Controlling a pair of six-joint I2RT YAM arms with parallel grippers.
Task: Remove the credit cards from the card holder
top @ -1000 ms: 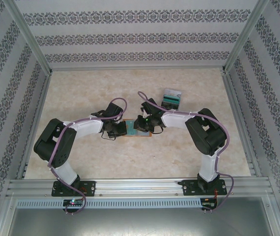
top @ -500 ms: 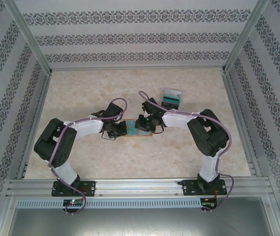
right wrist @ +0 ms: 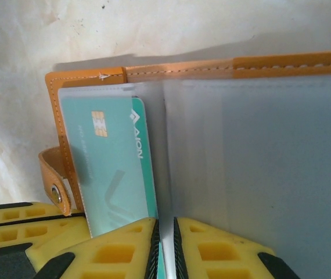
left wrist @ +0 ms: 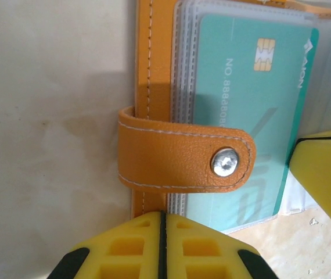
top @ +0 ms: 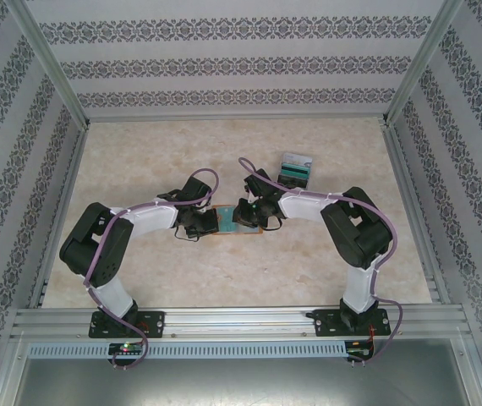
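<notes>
Left wrist view: the left gripper (left wrist: 161,226) has its fingers pressed together at the near edge of the open card holder (left wrist: 154,70), mid-table, while farther in the right gripper (right wrist: 165,247) is partly open at the teal credit card's edge, and if the clear sleeve (right wrist: 258,174) is caught too, the whole holder could drag along.

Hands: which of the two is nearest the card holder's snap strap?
The left hand: shut, it sits beside the orange snap strap of the card holder, while the right hand sits at the opposite edge of the teal credit card.
</notes>
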